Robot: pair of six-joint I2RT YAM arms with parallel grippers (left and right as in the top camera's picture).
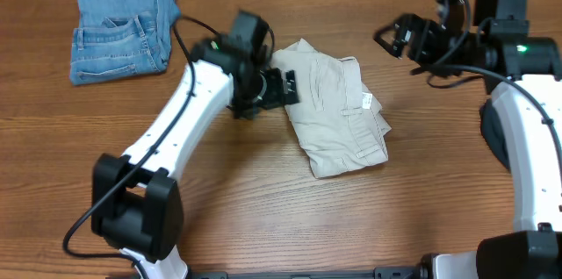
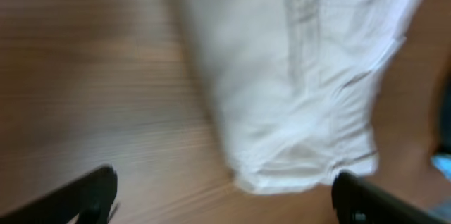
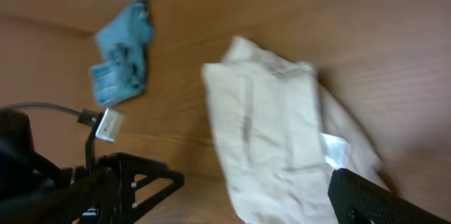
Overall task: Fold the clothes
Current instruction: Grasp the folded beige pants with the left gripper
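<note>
The cream-beige shorts (image 1: 341, 108) lie folded in a bundle at the table's middle; they also show in the left wrist view (image 2: 296, 76) and the right wrist view (image 3: 282, 139). A folded blue denim piece (image 1: 121, 32) lies at the far left and shows small in the right wrist view (image 3: 121, 55). My left gripper (image 1: 283, 89) is open and empty at the shorts' left edge, its fingers (image 2: 222, 196) wide apart over the wood by the cloth's corner. My right gripper (image 1: 397, 36) is open and empty, raised at the far right, away from the shorts.
The wooden table (image 1: 263, 209) bears both garments. A white label (image 1: 367, 99) sticks out on the shorts' right side. The left arm's black cable (image 1: 198, 25) loops near the denim. The left gripper's black frame shows in the right wrist view (image 3: 134, 178).
</note>
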